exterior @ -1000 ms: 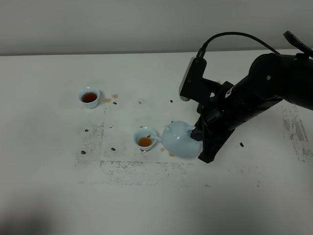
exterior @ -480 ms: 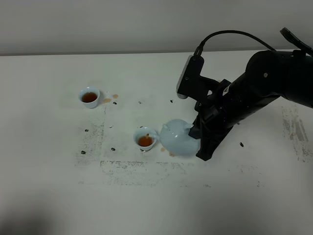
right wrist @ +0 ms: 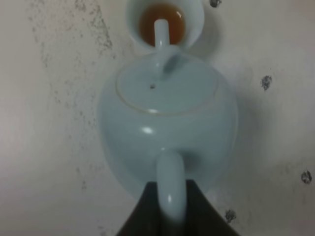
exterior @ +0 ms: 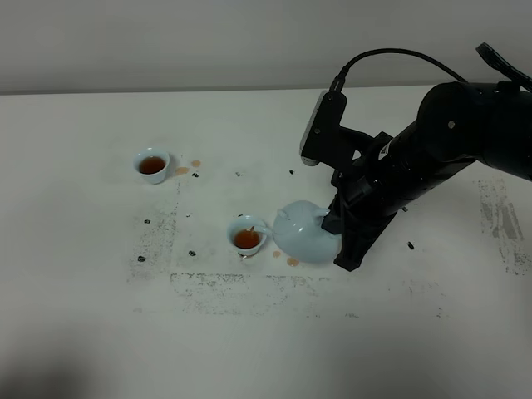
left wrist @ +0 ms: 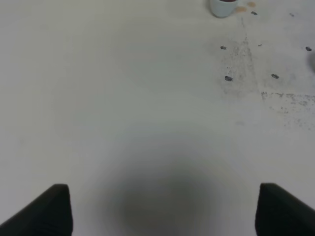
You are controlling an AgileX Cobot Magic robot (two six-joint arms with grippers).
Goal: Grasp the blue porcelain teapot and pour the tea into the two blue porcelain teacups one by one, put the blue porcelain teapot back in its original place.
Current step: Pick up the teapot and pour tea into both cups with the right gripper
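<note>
The pale blue porcelain teapot is tilted left, its spout over the nearer blue teacup, which holds reddish-brown tea. My right gripper is shut on the teapot's loop handle. In the right wrist view the teapot fills the middle, its handle runs into my gripper, and its spout sits above the tea in the teacup. The other teacup, also with tea, stands far left. My left gripper is open over bare table; that teacup shows at the frame's edge.
Small tea spills mark the white table beside the far cup and under the teapot. Dark specks and worn grey marks are scattered around the cups. The right arm's black bulk crosses the right side.
The right arm has stayed almost still, keeping the teapot's spout over the nearer cup. A tea spot under the teapot still shows.
</note>
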